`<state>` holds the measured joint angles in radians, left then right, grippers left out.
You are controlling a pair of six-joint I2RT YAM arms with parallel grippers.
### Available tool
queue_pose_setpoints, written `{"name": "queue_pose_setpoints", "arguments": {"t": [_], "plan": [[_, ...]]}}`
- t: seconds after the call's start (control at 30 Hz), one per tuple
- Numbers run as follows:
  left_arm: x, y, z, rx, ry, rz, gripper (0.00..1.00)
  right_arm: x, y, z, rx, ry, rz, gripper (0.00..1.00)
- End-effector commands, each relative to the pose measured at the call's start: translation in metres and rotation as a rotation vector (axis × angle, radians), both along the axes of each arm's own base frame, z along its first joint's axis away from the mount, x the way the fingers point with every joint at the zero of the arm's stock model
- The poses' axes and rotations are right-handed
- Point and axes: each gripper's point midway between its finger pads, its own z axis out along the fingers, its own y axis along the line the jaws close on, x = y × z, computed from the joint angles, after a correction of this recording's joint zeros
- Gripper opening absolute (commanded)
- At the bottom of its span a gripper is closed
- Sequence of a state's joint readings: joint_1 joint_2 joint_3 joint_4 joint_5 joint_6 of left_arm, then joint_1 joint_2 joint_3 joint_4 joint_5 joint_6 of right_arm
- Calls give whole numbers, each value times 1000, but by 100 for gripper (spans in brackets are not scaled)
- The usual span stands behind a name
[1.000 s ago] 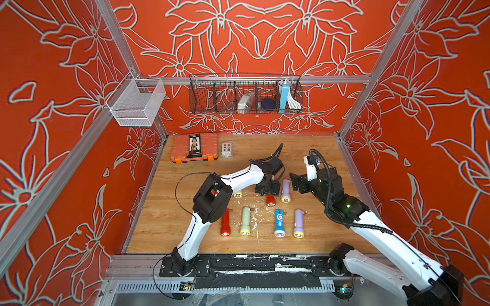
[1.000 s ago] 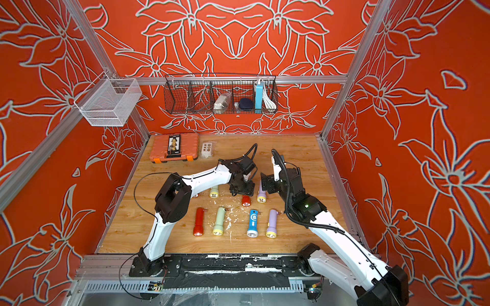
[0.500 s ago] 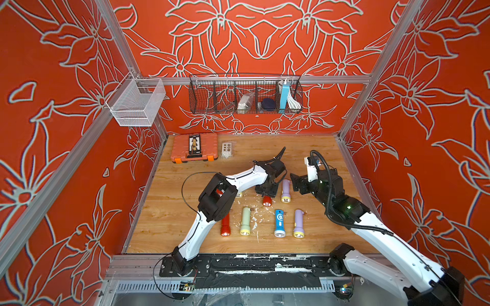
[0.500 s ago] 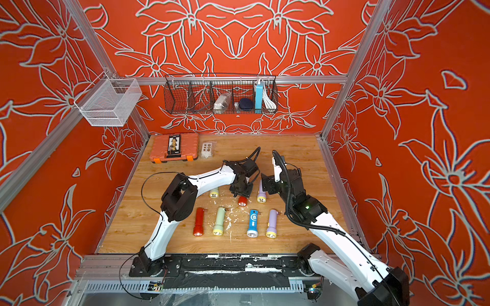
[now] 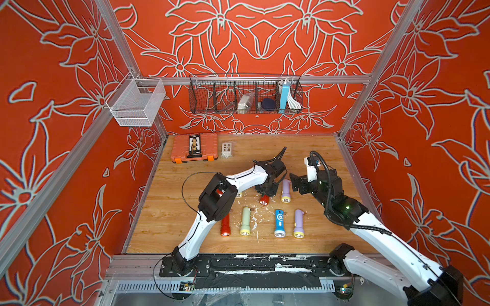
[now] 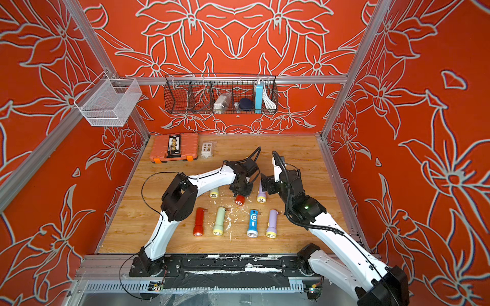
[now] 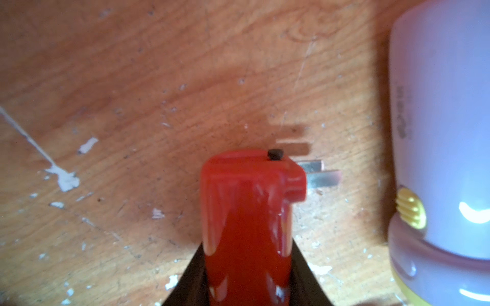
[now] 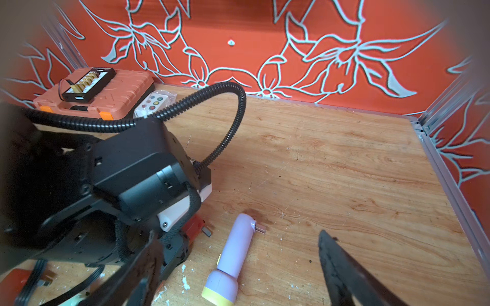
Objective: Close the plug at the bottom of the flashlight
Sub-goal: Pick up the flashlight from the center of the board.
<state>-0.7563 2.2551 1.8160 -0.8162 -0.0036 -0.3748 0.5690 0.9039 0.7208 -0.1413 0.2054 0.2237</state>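
A red flashlight (image 5: 263, 200) lies on the wooden floor mid-table, and my left gripper (image 5: 266, 191) is shut on its body. In the left wrist view the red flashlight (image 7: 246, 212) runs out from between the black fingers (image 7: 191, 280) of my left gripper (image 7: 248, 267). Its plug (image 7: 322, 176) is unfolded, with two metal prongs sticking out sideways at the bottom end. My right gripper (image 5: 294, 182) hangs open just right of it, above a purple flashlight (image 8: 233, 254) whose prongs (image 8: 259, 229) also stick out.
Red (image 5: 225, 225), green (image 5: 245, 221), blue (image 5: 279, 222) and purple (image 5: 298, 224) flashlights lie in a front row. A pale one (image 5: 238, 195) peeks from under the left arm. An orange case (image 5: 194, 147), a remote (image 5: 228, 149) and a wire basket (image 5: 245, 96) are at the back.
My left gripper has closed on the red flashlight and settled slightly lower over it. The right arm has barely moved.
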Motion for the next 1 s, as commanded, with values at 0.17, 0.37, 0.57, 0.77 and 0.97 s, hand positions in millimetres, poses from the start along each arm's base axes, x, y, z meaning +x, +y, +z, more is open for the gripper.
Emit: {"name": "queue_pose_setpoints", "arguments": {"t": [0.17, 0.37, 0.57, 0.77, 0.97], "plan": [[45, 23, 83, -195, -158, 73, 0, 15, -16, 19, 15, -55, -111, 95], [52, 28, 142, -333, -300, 13, 0, 24, -13, 32, 45, -78, -113, 95], [43, 49, 188, -351, -481, -30, 0, 39, 12, 32, 23, -53, -19, 95], [21, 69, 234, -499, -634, -65, 0, 51, 44, 46, 33, -37, 123, 93], [-8, 90, 256, -610, -795, -160, 0, 46, 74, 69, 106, -37, 302, 89]]}}
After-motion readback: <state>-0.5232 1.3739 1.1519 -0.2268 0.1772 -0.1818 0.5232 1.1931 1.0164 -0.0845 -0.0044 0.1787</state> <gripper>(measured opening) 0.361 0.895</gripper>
